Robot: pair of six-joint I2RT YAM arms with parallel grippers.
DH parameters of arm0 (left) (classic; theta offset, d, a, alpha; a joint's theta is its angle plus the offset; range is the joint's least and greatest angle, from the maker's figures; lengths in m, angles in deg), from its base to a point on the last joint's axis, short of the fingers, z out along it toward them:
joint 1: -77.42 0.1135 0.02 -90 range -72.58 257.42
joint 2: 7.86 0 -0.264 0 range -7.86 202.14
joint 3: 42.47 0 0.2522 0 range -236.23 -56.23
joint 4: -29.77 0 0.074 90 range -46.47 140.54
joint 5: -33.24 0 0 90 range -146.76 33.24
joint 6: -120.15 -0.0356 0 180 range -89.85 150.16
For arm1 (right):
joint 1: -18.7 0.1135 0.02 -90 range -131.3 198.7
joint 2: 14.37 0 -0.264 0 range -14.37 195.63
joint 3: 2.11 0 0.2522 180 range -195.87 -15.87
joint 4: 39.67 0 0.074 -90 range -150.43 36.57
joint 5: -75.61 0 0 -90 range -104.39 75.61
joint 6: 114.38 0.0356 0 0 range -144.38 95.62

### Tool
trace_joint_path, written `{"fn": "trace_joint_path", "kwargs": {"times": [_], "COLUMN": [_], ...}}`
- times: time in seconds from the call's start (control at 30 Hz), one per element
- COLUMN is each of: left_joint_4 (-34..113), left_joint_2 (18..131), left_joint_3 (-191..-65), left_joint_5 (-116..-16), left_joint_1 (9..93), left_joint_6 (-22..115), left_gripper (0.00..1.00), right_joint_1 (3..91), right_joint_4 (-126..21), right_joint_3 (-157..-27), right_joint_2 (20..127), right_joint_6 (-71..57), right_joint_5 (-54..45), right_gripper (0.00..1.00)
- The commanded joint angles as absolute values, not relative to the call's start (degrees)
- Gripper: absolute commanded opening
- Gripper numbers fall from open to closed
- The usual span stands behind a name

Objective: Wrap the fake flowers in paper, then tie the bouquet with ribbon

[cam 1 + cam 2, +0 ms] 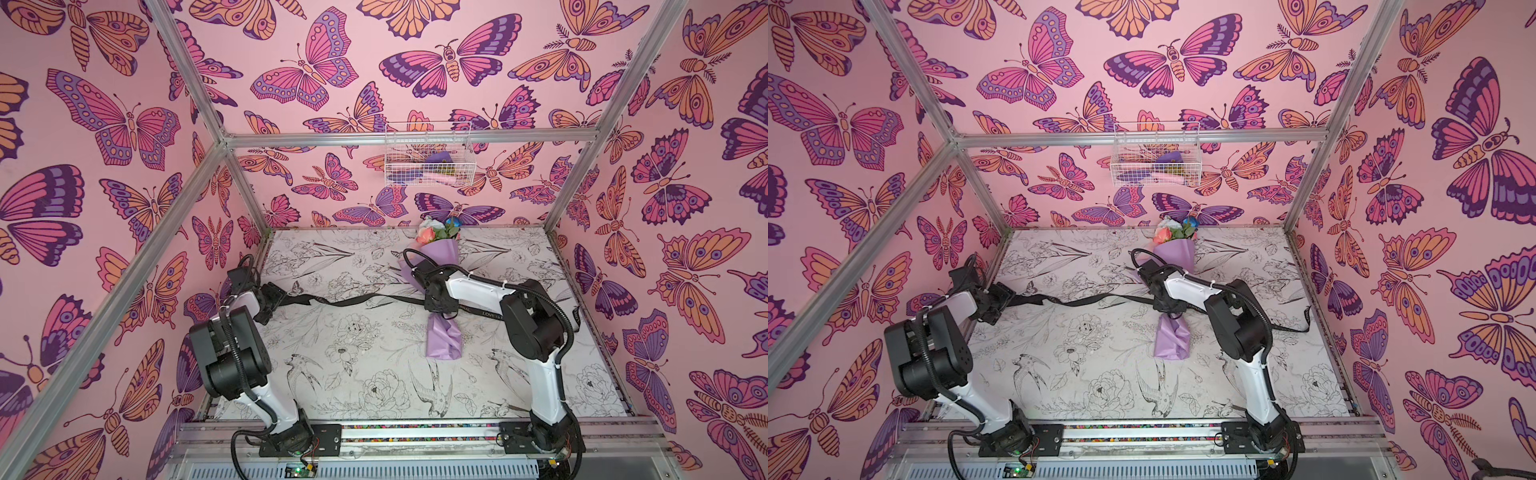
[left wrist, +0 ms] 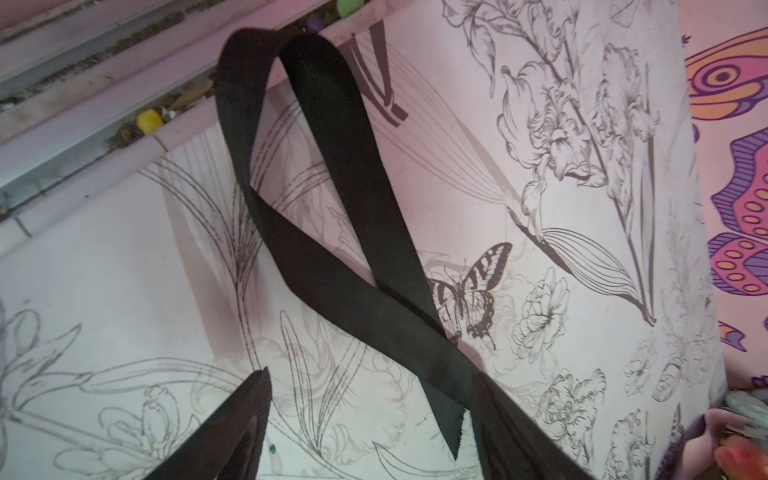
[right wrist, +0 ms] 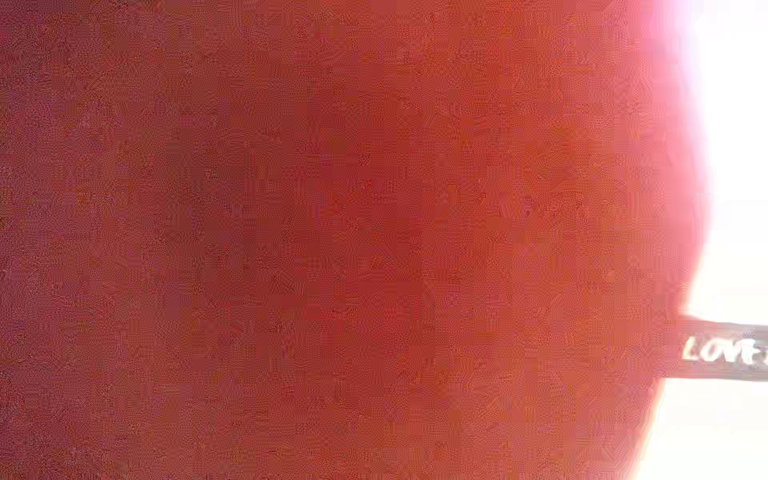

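**Ribbon loose in wide jaws, one wrist view blinded**

In both top views the lilac-wrapped bouquet of fake flowers [image 1: 441, 254] [image 1: 1177, 253] is seen lying on the printed table [image 1: 374, 374], just right of centre. Its blooms point toward the upper edge and its crumpled paper tail toward the lower. The black ribbon [image 1: 353, 300] [image 1: 1092, 300] is stretched across the middle of the frame, from the left gripper [image 1: 284, 299] to the bouquet's waist and on toward the right edge.

The right gripper [image 1: 436, 309] [image 1: 1167, 309] is set down on that waist. How its jaws stand cannot be told, because the right wrist view is filled by a red-orange blur. Only a strip of lettered ribbon [image 3: 723, 353] shows at its lower right.

In the left wrist view the fingers [image 2: 232, 428] are seen well apart at the lower edge. The ribbon [image 2: 332, 257] is looped and crossed over itself above them, and its cut end lies between them unpinched.

Several failures are judged possible:

- The tail could be missed if the jaws are closed off-line, since the ribbon is limp and lies flat on the table.
- The loop could collapse into a twist if it is tugged.
- If the ribbon is pulled from the left while the waist is not pinned, the bouquet could be dragged or rolled.
- The soft paper could be crushed by hard pressing — and with the right wrist view blocked, that would go unnoticed.
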State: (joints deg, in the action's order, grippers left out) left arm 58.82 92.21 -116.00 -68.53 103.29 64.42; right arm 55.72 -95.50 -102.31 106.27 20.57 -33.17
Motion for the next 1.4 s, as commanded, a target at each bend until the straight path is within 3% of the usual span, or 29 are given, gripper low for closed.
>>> {"fn": "trace_joint_path", "kwargs": {"times": [0.0, 0.17, 0.5, 0.53, 0.57, 0.87, 1.37], "left_joint_4": [64.3, 67.4, 71.9, 72.0, 72.1, 72.2, 72.4], "left_joint_2": [93.6, 94.0, 95.3, 95.4, 95.5, 95.4, 94.8], "left_joint_3": [-118.2, -120.3, -123.6, -123.7, -123.8, -124.4, -124.5], "left_joint_5": [-67.4, -64.0, -61.0, -61.4, -61.6, -63.3, -64.8], "left_joint_1": [103.6, 103.6, 104.6, 104.7, 104.8, 105.0, 105.0], "left_joint_6": [60.4, 57.8, 53.8, 53.7, 53.6, 52.3, 51.8], "left_gripper": [0.77, 0.80, 0.92, 0.93, 0.93, 0.89, 0.97], "right_joint_1": [55.3, 55.4, 55.5, 55.5, 55.5, 55.5, 55.6], "right_joint_4": [-100.2, -100.8, -100.5, -100.3, -100.3, -98.9, -100.5], "right_joint_3": [-99.0, -100.6, -98.9, -98.6, -98.5, -98.7, -98.7], "right_joint_2": [109.5, 108.0, 101.2, 100.6, 100.0, 97.1, 90.1], "right_joint_6": [21.3, 21.1, 22.5, 22.6, 22.6, 22.3, 20.3], "right_joint_5": [-29.5, -28.9, -28.2, -28.2, -28.1, -25.6, -26.3], "right_gripper": [0.38, 0.54, 0.73, 0.81, 1.00, 0.99, 0.99]}}
